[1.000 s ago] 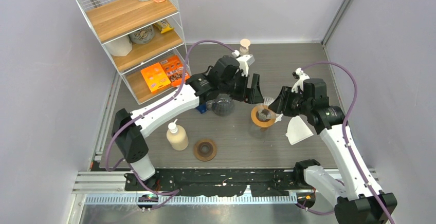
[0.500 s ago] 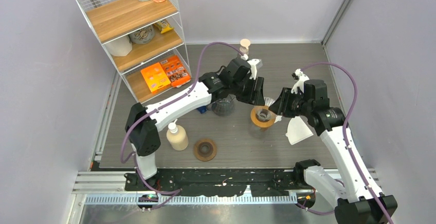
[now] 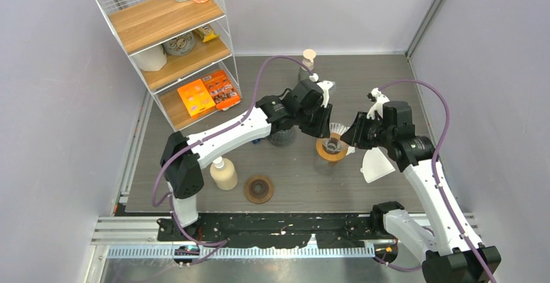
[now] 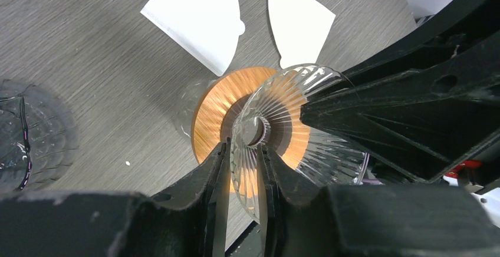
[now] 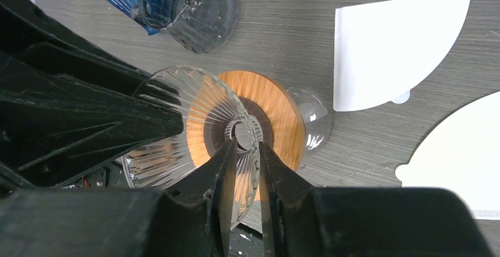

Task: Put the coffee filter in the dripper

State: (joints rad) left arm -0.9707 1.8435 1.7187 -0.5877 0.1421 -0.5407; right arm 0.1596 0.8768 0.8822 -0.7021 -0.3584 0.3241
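Top external view is showing both arms meeting over the glass dripper, which is sitting right of the middle of the surface. Left claw is grasping the dripper's ribbed glass wall, one finger inside the cone and one outside. Right claw is clenching the opposite side of the same rim in the same way. So nobody is holding the paper: the coffee filters are lying flat on the surface just beside the dripper, toward the right edge.

Now the risks. Two claws are pinching thin glass from opposite sides, so any disagreement between the arms could be cracking the rim or tilting the cone off its wooden collar. The collar is resting on a clear glass vessel, and a sideways tug could be tipping the whole stack. A flat filter is also looking hard to pinch off the surface, and one claw has to let go first. The dark ribbed glass is standing close enough to get knocked.

Writing? The orange boxes on the shelf rack at the far left corner are carrying print, but it is too small to read.
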